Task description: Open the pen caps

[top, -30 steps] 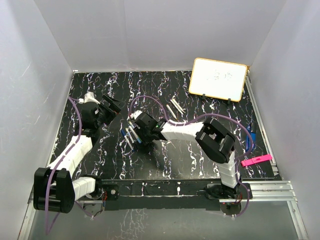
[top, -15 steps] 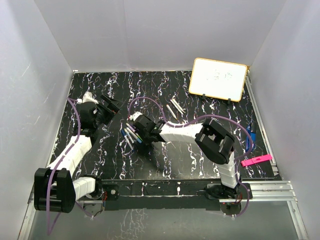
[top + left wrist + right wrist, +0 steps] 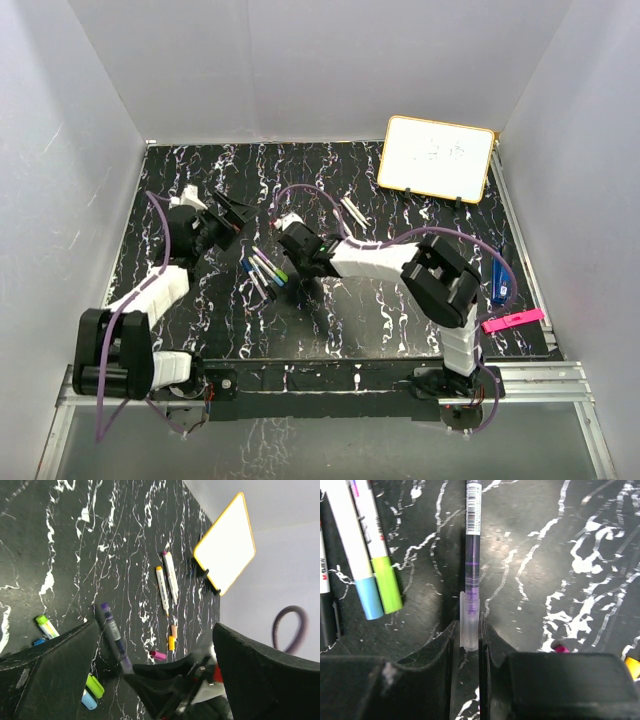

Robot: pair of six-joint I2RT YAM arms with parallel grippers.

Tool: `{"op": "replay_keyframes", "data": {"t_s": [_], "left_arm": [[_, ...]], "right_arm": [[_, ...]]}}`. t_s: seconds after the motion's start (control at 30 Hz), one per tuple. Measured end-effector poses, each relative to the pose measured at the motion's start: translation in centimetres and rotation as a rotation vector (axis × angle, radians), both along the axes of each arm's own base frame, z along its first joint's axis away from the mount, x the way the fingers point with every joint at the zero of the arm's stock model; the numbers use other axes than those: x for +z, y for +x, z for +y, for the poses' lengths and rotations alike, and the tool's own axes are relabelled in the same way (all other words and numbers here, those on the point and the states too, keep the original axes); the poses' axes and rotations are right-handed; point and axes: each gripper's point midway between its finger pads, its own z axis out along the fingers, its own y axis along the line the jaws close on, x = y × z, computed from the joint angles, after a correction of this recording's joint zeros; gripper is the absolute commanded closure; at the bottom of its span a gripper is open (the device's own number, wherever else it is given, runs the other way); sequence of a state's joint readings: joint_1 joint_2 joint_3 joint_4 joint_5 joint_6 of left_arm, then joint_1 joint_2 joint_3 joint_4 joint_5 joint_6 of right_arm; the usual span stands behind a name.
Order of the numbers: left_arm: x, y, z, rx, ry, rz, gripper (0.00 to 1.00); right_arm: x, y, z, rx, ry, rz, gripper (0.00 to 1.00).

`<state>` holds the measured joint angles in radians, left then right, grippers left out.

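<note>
Right wrist view: right gripper [image 3: 470, 637] pinching the clear end of the purple pen [image 3: 472, 555]
Pen axis: straight out from the fingers, barcode end pointing away
Neighbours: blue- and green-capped pens [image 3: 370, 597] just left, nearly parallel
Place: left of the table [image 3: 330, 320] middle
Left gripper [image 3: 228, 212]: spread wide

Cropped, covered and illegible items

Purple pen [image 3: 472, 555], blue-capped pen [image 3: 355, 555], green-capped pen [image 3: 376, 550]: upper ends cut by frame top. Black pen [image 3: 326, 615]: cut by left edge. Pink cap [image 3: 560, 649], yellow cap [image 3: 632, 666]: mostly behind right gripper [image 3: 468, 645]. Whiteboard [image 3: 437, 157] writing: too small to read.
</note>
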<state>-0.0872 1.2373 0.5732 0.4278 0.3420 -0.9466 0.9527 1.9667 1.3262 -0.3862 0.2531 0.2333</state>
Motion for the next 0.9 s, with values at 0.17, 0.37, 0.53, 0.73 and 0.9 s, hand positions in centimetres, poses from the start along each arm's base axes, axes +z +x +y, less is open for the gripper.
{"op": "replay_keyframes", "data": {"t_s": [0.17, 0.37, 0.53, 0.73, 0.9], "left_arm": [[-2.2, 0.6, -1.7, -0.080, -0.071, 0.044, 0.08], [-4.5, 0.6, -3.4, -0.150, -0.129, 0.106, 0.10], [-5.2, 0.6, -5.5, -0.217, -0.153, 0.126, 0.13], [-4.6, 1.2, -8.2, -0.289, -0.165, 0.099, 0.23], [-5.2, 1.2, -10.1, -0.330, -0.167, 0.112, 0.36]], "right_arm": [[2.4, 1.1, -1.3, -0.037, 0.047, -0.031, 0.94], [5.4, 2.0, -1.2, -0.047, 0.124, -0.077, 0.94], [5.8, 2.0, -1.0, -0.043, 0.142, -0.079, 0.94], [5.9, 1.8, -0.8, -0.032, 0.154, -0.071, 0.94], [6.9, 1.4, -0.9, -0.022, 0.179, -0.077, 0.94]]}}
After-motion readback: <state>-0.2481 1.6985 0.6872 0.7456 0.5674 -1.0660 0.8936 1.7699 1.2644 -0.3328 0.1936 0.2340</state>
